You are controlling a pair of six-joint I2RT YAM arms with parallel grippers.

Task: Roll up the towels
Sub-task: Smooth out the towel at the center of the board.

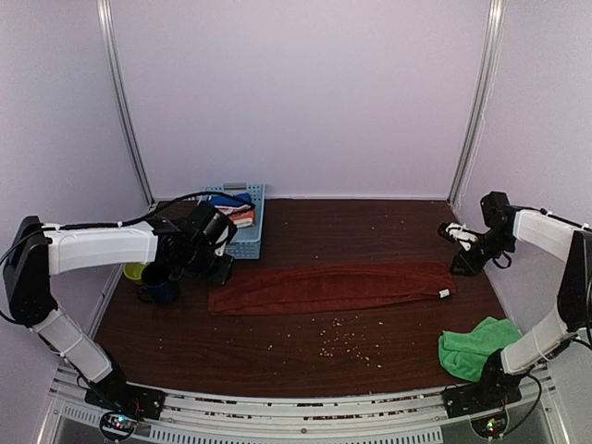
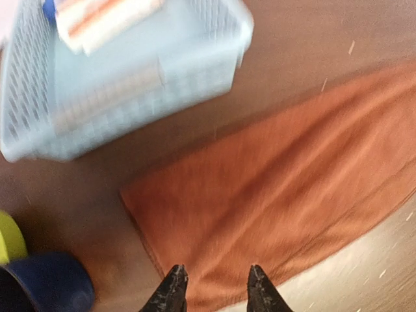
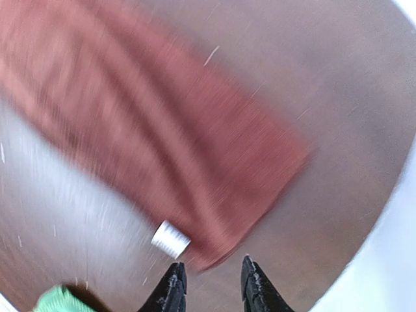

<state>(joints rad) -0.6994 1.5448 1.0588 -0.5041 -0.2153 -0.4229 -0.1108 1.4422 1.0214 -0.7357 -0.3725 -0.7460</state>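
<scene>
1. Where the tabletop has its near right corner, the green towel lies in a lump, not rolled. The right arm is nearer to it.
2. Farther back, the rust towel lies flat across the middle of the tabletop. Its long way runs from left to right, and its white tag is at the right end.
3. The left gripper hangs just over the rust towel's left end. Its fingers are a little apart with nothing in them.
4. The right gripper hangs by the right end, close to the tag. Its fingers are a little apart and empty too.
5. Each arm has one short end close by, so I think a roll would go along the long way, from one end toward the other.
6. Near the far left corner sits a blue basket, close to the left arm.
</scene>
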